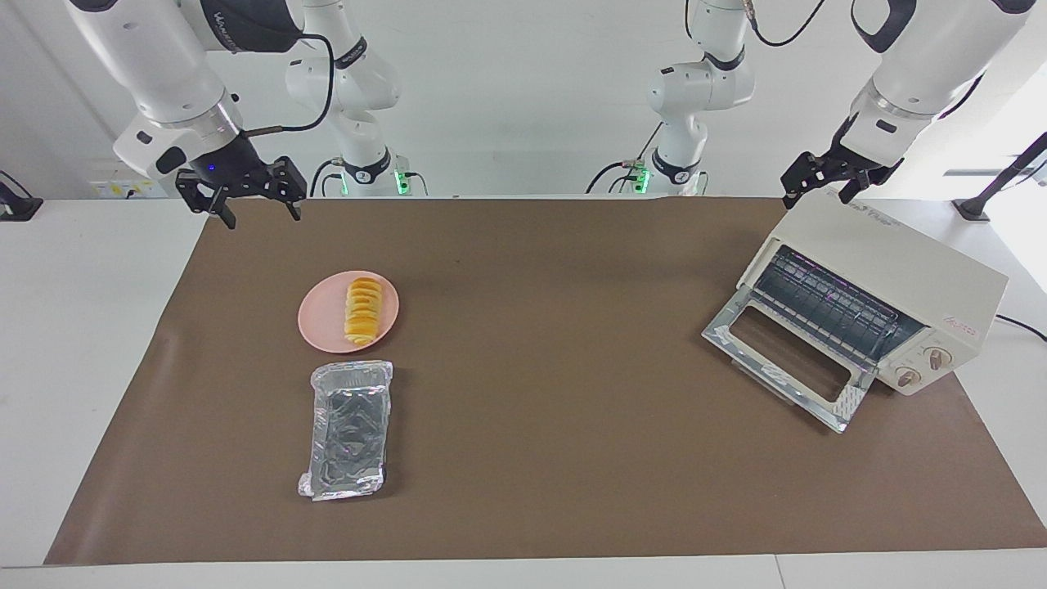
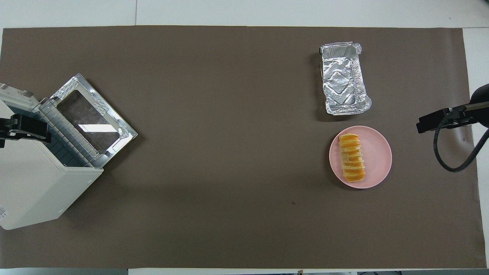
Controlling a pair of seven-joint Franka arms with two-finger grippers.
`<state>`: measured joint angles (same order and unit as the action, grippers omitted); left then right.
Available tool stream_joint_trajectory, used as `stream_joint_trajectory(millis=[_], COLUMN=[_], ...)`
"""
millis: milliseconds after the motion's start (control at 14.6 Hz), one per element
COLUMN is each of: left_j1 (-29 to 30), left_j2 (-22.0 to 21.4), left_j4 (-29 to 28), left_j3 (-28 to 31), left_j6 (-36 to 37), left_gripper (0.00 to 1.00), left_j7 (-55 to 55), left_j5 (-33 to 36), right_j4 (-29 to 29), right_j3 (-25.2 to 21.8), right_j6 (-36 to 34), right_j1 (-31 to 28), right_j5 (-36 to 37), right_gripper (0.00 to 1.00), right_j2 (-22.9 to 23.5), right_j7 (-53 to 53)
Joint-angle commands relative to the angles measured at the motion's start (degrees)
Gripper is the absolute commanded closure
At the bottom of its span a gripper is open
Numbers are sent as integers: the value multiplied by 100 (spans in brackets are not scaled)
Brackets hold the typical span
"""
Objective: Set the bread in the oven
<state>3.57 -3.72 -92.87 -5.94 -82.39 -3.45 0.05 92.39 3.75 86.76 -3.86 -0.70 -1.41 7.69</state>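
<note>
So far nothing is being moved: the oven (image 1: 867,303) is sitting door-down at the left arm's end of the table (image 1: 556,343), the bread (image 1: 364,312) is lying on the pink plate (image 1: 323,323), and the right gripper (image 1: 249,200) and left gripper (image 1: 830,182) are hanging spread wide, empty.

One bread (image 1: 364,312) loaf, a single ridged row of yellow-orange slices, left of centre in the facing view. One round pink plate (image 1: 323,323) under it. One crinkled foil tray (image 1: 348,429), just below the plate in that view. One cream-white oven (image 1: 883,298) at the right of the facing view, with one glass door (image 1: 789,360) dropped open, one wire rack (image 1: 826,307) inside and two knobs (image 1: 923,366) on its front. One brown mat (image 1: 556,425) across one white table (image 1: 74,327). Two grippers: the right gripper (image 1: 249,200) at upper left of the facing view, the left gripper (image 1: 826,184) at upper right
</note>
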Motion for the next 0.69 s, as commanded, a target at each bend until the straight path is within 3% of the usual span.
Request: stream_joint_trajectory(millis=[0,206,343,617], left_j1=[108,108,108,108], left_j2=[-155,-155,-155,-155], left_j4=[-161,-161,-161,-161], left_j3=[-47,-47,-47,-47], left_j6=[-85,-85,-85,-85], left_gripper=[0,0,0,0], left_j7=[47,47,47,47], left_j5=[-84,-84,-84,-84], right_j4=[-37,94,558,2534], right_j3=[29,29,46,82], right_j6=[42,51,173,1683], right_j1=[-80,-45,-1,244], right_j5=[-53,-53,-53,-62], right_gripper=[0,0,0,0], right_j2=[36,-8,-227,-922], right_j7=[171,145,153,110])
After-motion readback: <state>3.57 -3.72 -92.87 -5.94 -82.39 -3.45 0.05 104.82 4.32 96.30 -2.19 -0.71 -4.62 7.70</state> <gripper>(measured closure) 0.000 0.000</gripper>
